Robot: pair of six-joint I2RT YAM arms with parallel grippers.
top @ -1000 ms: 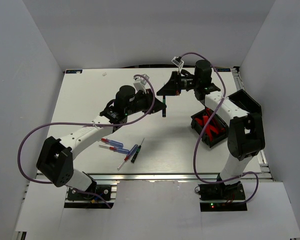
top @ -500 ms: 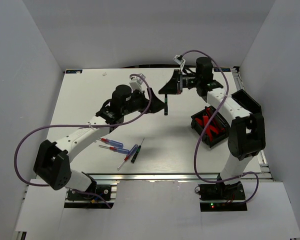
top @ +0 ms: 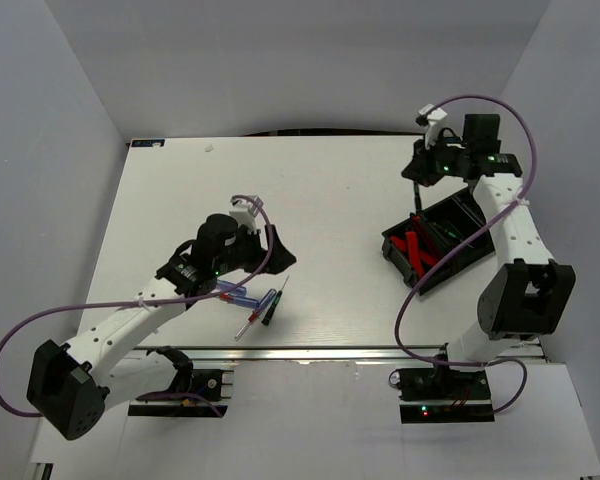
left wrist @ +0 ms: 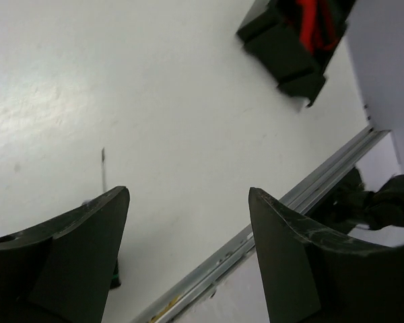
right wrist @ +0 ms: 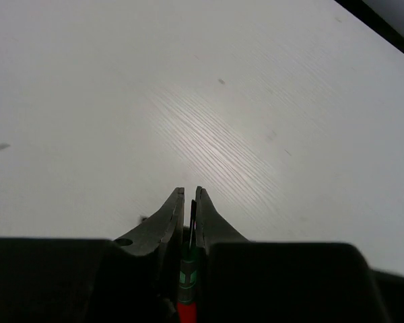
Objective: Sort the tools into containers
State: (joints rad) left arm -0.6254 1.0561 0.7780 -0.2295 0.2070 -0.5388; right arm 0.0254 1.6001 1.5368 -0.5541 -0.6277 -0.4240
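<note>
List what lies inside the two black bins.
Red-and-black tools lie in the nearer bin. The farther bin looks dark; the cable and right arm cross it, so its contents are unclear.

White links point(top: 130, 318), black joints point(top: 525, 300) and pincers point(left wrist: 188, 192) point(right wrist: 187, 195), looping purple cables point(top: 398, 320)

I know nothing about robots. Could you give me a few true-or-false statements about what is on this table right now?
1. The left gripper is open, with nothing between its fingers. True.
2. The right gripper is empty. False: it is shut on a thin screwdriver.
3. Red tools lie in a black bin. True.
4. Every tool is already in a bin. False: several loose screwdrivers lie on the table, close to the left gripper.
</note>
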